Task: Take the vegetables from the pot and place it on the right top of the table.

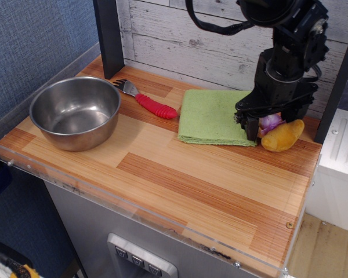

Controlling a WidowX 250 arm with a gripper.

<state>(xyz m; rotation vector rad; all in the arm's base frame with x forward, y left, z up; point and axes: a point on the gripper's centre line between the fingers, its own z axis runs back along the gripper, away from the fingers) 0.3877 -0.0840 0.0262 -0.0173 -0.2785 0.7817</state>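
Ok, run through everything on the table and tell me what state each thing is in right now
pot: upright, empty.
vegetables: lying on the table at its far right corner, beside the cloth.
claw: low over the vegetables; grip cannot be told.
green cloth: folded, flat.
fork: lying flat between pot and cloth.
table: holds all of these.

The gripper (pixel 261 128) possibly hides part of the vegetables (pixel 282 135).

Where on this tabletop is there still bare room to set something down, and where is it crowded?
The table is bare along its front half, below the pot and green cloth. The back strip is crowded: fork, cloth, and the gripper over the vegetables at the back right.
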